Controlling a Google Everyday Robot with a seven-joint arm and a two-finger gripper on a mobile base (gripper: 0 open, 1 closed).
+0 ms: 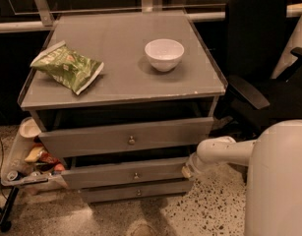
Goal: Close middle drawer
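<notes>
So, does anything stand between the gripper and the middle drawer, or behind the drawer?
Nothing visible. The gripper sits at the right end of the middle drawer; its inside is hidden under the open top drawer.

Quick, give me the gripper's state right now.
Gripper: at the right end of the middle drawer front, holding nothing visible; open or closed cannot be told.
</notes>
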